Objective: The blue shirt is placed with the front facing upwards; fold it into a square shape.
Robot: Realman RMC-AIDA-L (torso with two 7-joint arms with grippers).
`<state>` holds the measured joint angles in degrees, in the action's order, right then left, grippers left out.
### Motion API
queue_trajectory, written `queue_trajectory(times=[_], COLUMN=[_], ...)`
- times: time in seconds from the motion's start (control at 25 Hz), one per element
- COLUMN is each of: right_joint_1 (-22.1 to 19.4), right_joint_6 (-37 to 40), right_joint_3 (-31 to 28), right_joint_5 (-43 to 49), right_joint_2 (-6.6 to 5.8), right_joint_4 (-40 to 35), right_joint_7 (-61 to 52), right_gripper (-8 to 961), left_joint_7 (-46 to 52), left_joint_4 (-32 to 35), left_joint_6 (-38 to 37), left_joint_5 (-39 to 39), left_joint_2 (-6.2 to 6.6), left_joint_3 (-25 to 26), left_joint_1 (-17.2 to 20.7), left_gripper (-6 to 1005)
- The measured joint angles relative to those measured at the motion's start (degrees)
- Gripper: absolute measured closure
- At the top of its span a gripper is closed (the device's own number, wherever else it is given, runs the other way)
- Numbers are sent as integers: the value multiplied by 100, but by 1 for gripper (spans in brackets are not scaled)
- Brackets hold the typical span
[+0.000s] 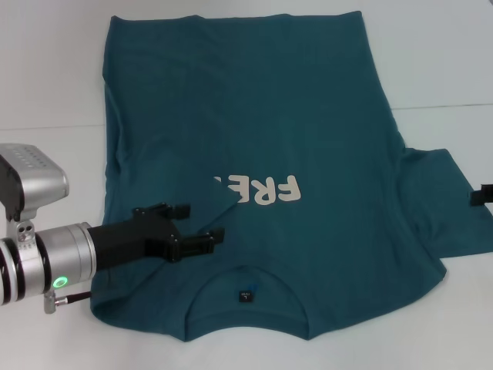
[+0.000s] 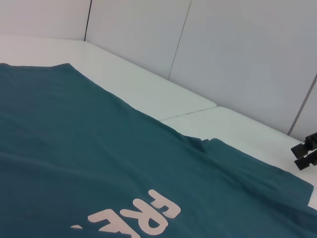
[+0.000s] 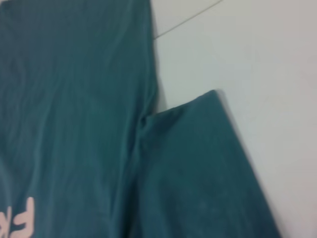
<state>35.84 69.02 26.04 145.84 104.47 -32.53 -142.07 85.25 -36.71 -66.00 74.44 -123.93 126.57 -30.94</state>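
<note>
Blue shirt covers most of the white table in the head view, front up, collar at the lower centre and hem toward the top edge. Its left side is already folded inward, covering the end of the cream print; the right sleeve is spread flat at the right of the frame.

The left gripper hovers low over the folded edge at lower left, its fingers parted wide with nothing between them. The right gripper shows only as a dark tip at the right edge, beside the sleeve; whether it is open I cannot tell.

The likely risk lies in the next fold. If the right gripper pinches only the sleeve's top layer, or grips too near its edge, the cloth could slip free midway and land bunched. The left gripper, if it drags on the folded edge, could pull that fold back open.
</note>
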Motion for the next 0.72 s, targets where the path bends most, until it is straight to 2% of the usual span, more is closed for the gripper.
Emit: queue_trajectory(times=[0.24, 0.56, 0.72], right_joint_1=[1, 45, 46], right_joint_6=[-131, -443, -523], right_joint_3=[239, 598, 587], right_joint_5=[86, 93, 59], right_joint_2=[3, 97, 161], right_joint_4=[-12, 57, 64], right_joint_7=[1, -55, -63], right_gripper=[35, 36, 36], left_joint_7=[0, 0, 0], left_joint_4=[7, 6, 7], left_joint_6=[-1, -1, -1], left_joint_5=[-2, -14, -17], left_joint_2=[0, 0, 0], left_joint_3=[-1, -1, -5], left_joint_1=[0, 0, 0], left_gripper=[124, 124, 124])
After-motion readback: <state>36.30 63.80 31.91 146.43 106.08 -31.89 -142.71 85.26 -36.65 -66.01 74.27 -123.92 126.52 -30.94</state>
